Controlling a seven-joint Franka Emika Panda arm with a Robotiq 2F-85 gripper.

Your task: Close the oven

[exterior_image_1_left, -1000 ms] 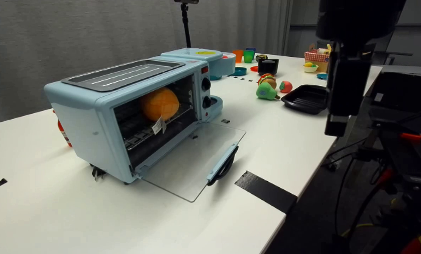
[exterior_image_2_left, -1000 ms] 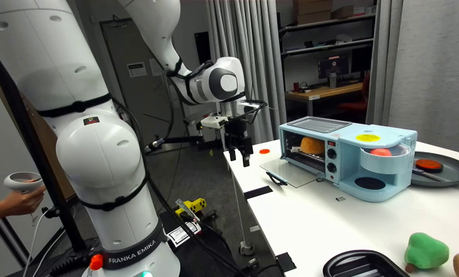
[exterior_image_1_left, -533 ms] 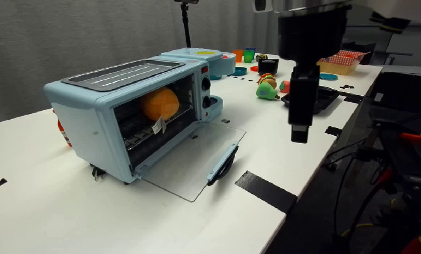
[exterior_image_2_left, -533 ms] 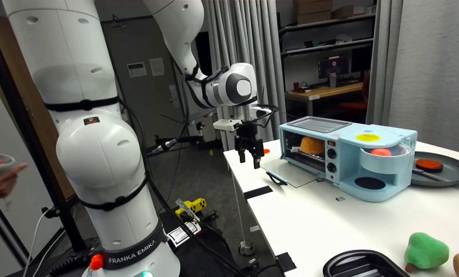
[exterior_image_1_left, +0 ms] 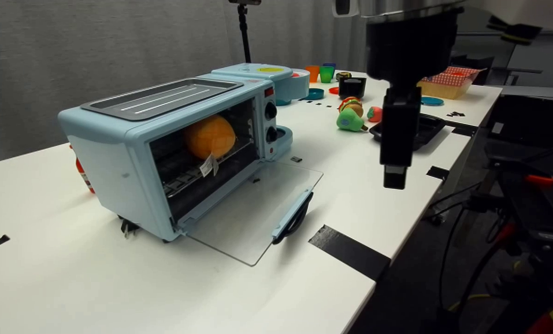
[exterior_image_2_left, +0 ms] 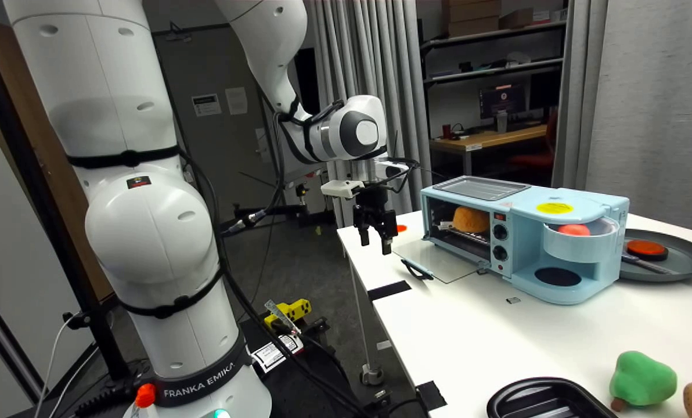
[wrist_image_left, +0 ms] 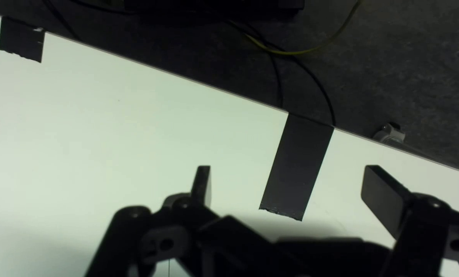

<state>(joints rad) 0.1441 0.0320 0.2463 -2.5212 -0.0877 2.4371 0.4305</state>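
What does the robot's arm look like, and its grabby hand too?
The arm is white, thick and smoothly rounded. Black straps circle it, and dark cables run along it. Near the bottom, a dark band says FRANKA EMIKA in pale letters. The gripper is black, with two fingers that end in flat, blocky tips.

the end effector hangs, fingers apart, near the lowered door of the oven.

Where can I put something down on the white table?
There's a nearly bare patch on the white table between the toaster oven and the black tray, and another beside the oven's plain side wall. It's crowded by the tray, where the green pear, strawberry and burger sit. The open glass door juts out in front.
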